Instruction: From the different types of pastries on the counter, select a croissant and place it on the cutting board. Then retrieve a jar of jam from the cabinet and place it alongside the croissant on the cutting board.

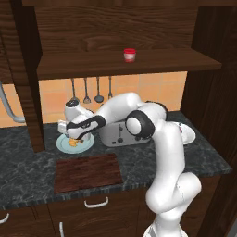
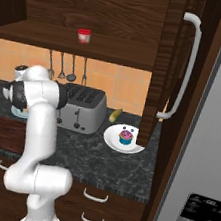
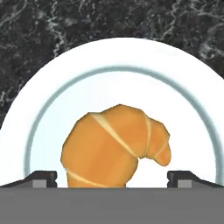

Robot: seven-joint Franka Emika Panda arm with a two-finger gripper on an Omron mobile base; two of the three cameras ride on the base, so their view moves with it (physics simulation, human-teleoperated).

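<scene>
Golden-brown croissant on light blue plate on tabletop, framed by open gripper w/ nothing held; prob. light, flaky, crushable, so pinch gently across thick middle.

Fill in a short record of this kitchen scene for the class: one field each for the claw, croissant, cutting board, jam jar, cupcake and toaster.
claw: open, fingertips either side of the croissant, above the light blue plate
croissant: on that plate, not yet lifted
cutting board: bare, on the counter in front of the plate
jam jar: upright on the cabinet shelf
cupcake: on a white plate, right of the toaster
toaster: at the back of the counter
</scene>
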